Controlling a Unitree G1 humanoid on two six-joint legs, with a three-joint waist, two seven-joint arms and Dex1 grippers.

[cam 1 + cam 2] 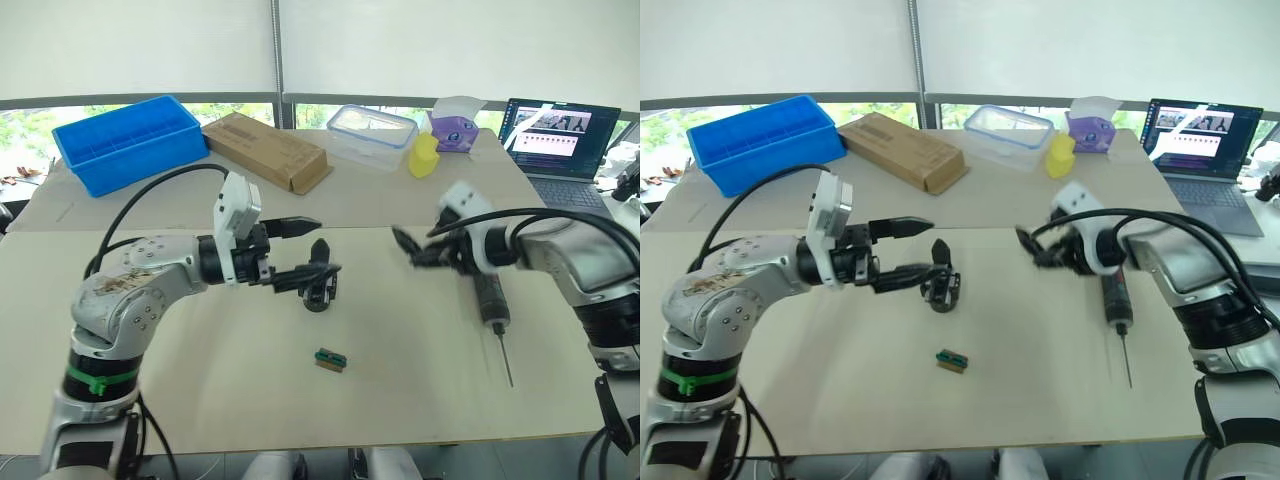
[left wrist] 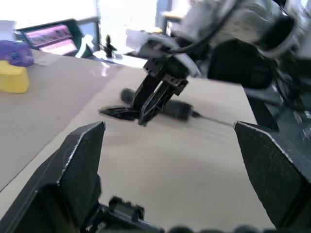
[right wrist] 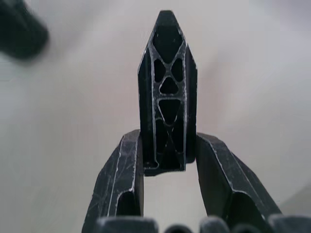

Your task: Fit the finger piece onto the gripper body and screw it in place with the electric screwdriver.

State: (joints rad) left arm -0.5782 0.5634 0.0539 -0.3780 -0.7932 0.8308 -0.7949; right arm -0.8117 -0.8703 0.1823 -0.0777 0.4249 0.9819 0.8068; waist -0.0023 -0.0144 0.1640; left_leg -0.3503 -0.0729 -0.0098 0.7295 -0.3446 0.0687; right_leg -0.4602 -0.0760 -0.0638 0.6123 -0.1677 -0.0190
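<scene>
The gripper body [image 1: 320,284] stands on the table, one black finger sticking up. My left gripper [image 1: 304,250] is open, its lower finger high over the table and its upper finger well above it. To the right, my right gripper [image 1: 412,250] is shut on the finger piece [image 3: 167,97], a black ribbed wedge that points out past the fingertips. It hangs just above the table, a hand's width from the body. The electric screwdriver [image 1: 491,296] lies flat under my right forearm with its thin bit [image 1: 505,362] towards the front edge.
A small green-and-brown block [image 1: 330,359] lies in front of the gripper body. On the back table are a blue bin [image 1: 130,140], a cardboard box [image 1: 265,150], a clear container [image 1: 372,135], a yellow object [image 1: 424,155] and a laptop [image 1: 560,140].
</scene>
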